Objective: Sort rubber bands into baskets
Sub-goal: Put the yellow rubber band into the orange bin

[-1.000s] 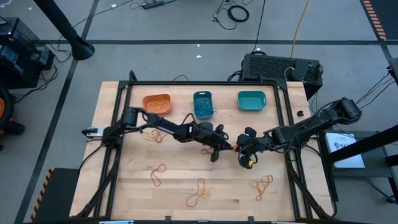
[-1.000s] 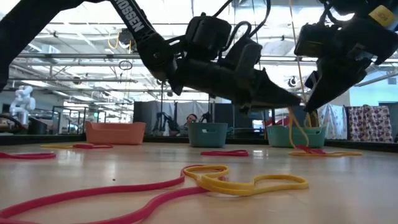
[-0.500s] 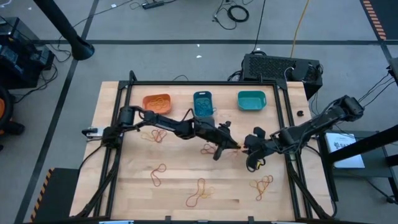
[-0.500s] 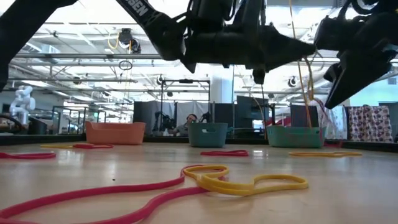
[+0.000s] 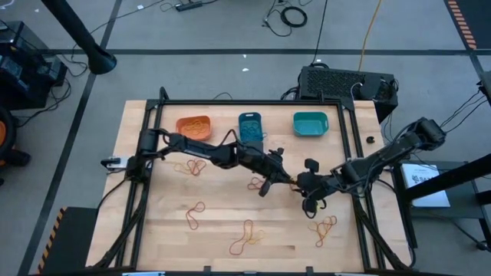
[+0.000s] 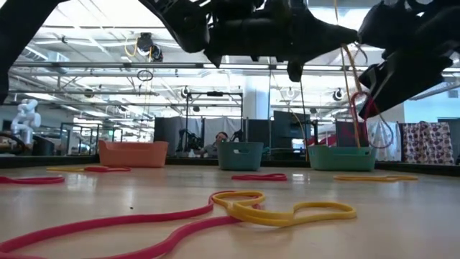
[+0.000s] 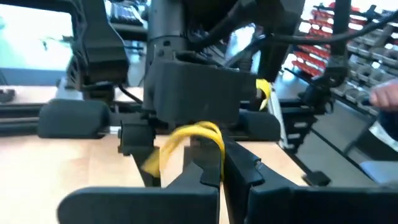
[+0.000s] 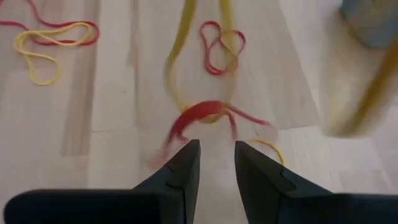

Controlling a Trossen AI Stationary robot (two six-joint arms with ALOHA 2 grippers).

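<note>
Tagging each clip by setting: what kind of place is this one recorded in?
Most likely a robotics lab or workshop hall. The wooden table stands on a grey concrete floor strewn with black cables. The low view shows a big open room with ceiling trusses, and the left wrist view shows red parts bins.

Pale wooden desk (image 5: 161, 230), and along its far edge sit three baskets in a row: orange basket (image 5: 193, 126), blue basket (image 5: 251, 128), teal basket (image 5: 310, 123). Rubber bands (image 5: 247, 238) lie scattered in loose tangles across the boards, red and yellow loops mostly toward the near edge.
</note>
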